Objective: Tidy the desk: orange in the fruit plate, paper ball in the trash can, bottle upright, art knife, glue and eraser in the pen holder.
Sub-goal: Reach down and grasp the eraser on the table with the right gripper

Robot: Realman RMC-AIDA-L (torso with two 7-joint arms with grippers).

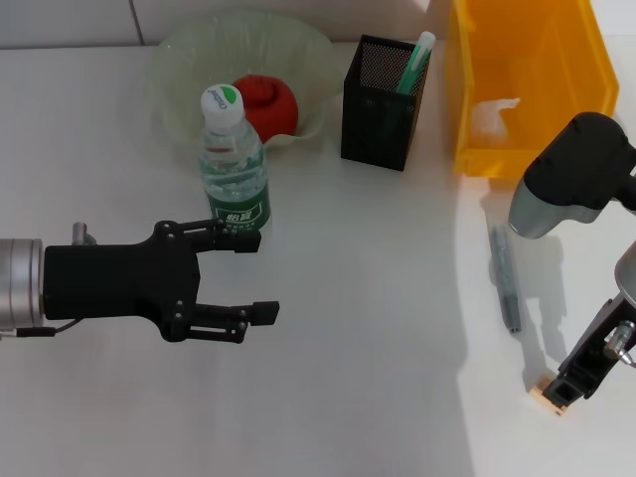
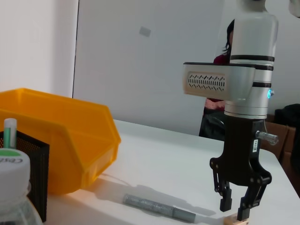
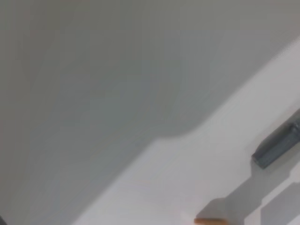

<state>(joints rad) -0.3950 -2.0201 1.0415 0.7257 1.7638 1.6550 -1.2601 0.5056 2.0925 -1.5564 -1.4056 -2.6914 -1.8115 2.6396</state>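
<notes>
The bottle [image 1: 235,159] stands upright on the desk, its cap close in the left wrist view [image 2: 11,164]. My left gripper [image 1: 256,278] is open and empty just in front of it. The orange [image 1: 268,104] lies in the fruit plate [image 1: 189,60]. The pen holder [image 1: 381,94] holds a green-and-white glue stick [image 1: 415,62]. The paper ball [image 1: 494,117] lies in the trash can [image 1: 532,60]. The grey art knife [image 1: 505,280] lies on the desk. My right gripper [image 2: 236,208] is open, fingertips down just over the eraser [image 1: 545,393], which also shows in the left wrist view [image 2: 236,221].
The trash can [image 2: 61,136] stands at the back right, next to the pen holder [image 2: 35,168]. The art knife [image 2: 159,208] lies between the trash can and the eraser. The desk's right edge is close behind my right arm.
</notes>
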